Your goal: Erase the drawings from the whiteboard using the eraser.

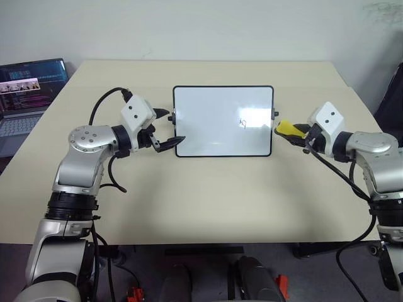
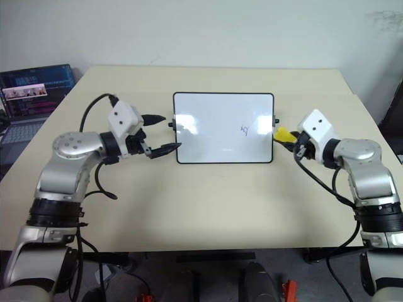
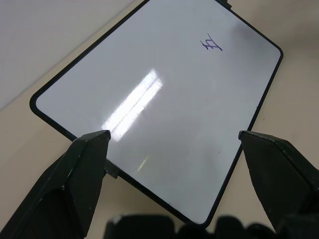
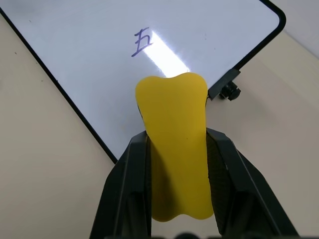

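Note:
The whiteboard (image 1: 214, 100) lies flat at the table's middle, white with a thin black frame. One small dark scribble of the drawings (image 1: 244, 122) sits right of its centre, also seen in the right wrist view (image 4: 142, 42). My right gripper (image 1: 301, 134) is shut on the yellow eraser (image 4: 172, 99), whose tip hangs at the board's right edge near the black knob (image 4: 229, 91). My left gripper (image 1: 167, 129) stands open at the board's left short edge, one finger by the black knob there; I cannot tell whether it touches the frame.
The beige table (image 1: 208, 201) has free room in front of and behind the board. An open laptop (image 1: 28, 94) stands off the table's left side. A dark object (image 1: 391, 94) sits beyond the right edge.

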Action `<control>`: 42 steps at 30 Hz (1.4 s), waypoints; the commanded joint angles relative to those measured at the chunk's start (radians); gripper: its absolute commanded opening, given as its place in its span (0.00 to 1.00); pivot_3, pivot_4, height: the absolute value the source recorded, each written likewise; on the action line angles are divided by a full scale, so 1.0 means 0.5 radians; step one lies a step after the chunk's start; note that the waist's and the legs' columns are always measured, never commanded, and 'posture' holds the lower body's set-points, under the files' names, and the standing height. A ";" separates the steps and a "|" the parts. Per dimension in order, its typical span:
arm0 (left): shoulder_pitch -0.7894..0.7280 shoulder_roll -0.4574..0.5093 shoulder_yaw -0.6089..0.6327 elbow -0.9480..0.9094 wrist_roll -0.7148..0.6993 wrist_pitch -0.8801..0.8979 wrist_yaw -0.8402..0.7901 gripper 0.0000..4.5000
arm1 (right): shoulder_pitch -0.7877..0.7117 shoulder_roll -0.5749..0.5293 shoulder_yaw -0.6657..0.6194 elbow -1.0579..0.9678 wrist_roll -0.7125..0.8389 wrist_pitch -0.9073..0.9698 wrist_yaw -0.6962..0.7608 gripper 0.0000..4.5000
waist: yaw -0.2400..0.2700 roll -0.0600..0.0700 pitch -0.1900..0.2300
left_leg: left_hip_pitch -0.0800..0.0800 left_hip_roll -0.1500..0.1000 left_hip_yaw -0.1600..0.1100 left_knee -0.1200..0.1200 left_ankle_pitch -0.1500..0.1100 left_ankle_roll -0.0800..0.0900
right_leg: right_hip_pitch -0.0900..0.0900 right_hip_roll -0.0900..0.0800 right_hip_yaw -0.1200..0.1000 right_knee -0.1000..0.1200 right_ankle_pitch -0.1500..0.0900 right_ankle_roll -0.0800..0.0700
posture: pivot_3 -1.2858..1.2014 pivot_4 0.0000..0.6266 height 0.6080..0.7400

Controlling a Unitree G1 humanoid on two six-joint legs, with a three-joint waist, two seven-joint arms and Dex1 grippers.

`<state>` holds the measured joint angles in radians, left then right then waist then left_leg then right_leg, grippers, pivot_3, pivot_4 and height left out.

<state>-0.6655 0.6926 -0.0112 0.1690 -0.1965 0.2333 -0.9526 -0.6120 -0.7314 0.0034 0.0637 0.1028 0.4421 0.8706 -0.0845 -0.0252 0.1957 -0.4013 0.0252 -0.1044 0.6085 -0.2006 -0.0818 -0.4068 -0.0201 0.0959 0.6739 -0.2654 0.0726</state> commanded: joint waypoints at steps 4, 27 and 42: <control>-0.060 0.018 0.031 -0.019 0.001 -0.031 -0.001 1.00 | -0.100 0.071 -0.018 -0.066 0.028 -0.047 -0.057 0.25 | -0.002 0.000 0.000 | 0.000 0.000 0.000 0.000 0.000 0.000 | 0.000 0.000 0.000 0.000 0.000 0.000 | 0.52 0.24 1.00; -0.076 -0.022 -0.013 0.007 0.012 -0.052 -0.003 1.00 | -0.627 0.840 0.108 0.943 -0.251 -0.516 -0.864 0.25 | -0.005 0.001 0.000 | 0.000 0.000 -0.001 0.000 0.000 0.000 | 0.000 0.000 -0.002 0.001 0.006 -0.010 | 0.52 0.24 1.00; -0.053 -0.018 -0.007 -0.055 0.003 -0.028 0.011 1.00 | -0.794 0.917 0.152 1.471 -0.369 -0.735 -0.958 0.25 | -0.013 0.001 0.000 | 0.003 0.000 -0.001 0.001 0.000 0.000 | 0.000 0.001 0.000 0.006 0.006 -0.010 | 0.52 0.24 1.00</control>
<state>-0.6793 0.6762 -0.0335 0.1853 -0.1899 0.2204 -0.9513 -0.9920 -0.2715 0.0750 0.7762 -0.0634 0.0781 0.4090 -0.0911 -0.0249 0.1959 -0.3996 0.0254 -0.1048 0.6090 -0.2005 -0.0818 -0.4066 -0.0197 0.0958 0.6770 -0.2623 0.0675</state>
